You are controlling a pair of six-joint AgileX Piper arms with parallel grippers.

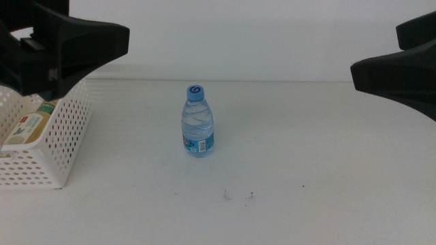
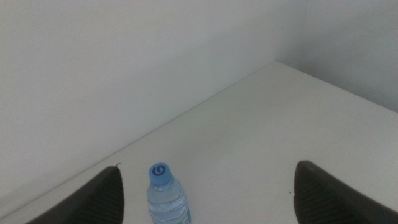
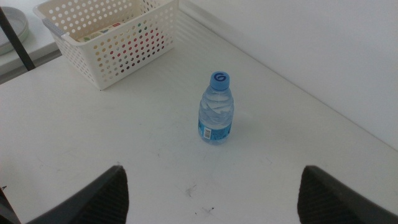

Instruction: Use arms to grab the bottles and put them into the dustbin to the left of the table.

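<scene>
Middle view: water bottle upright, cap up; both grippers released.

The middle view looks forward and down over the surface from the front, taking in the water bottle at centre and the dustbin at the left edge. The left wrist view sits high above the surface, facing across the surface toward a wall, catching only the water bottle's top. The right wrist view looks down from high up, sharing the water bottle and dustbin with the middle view
</scene>
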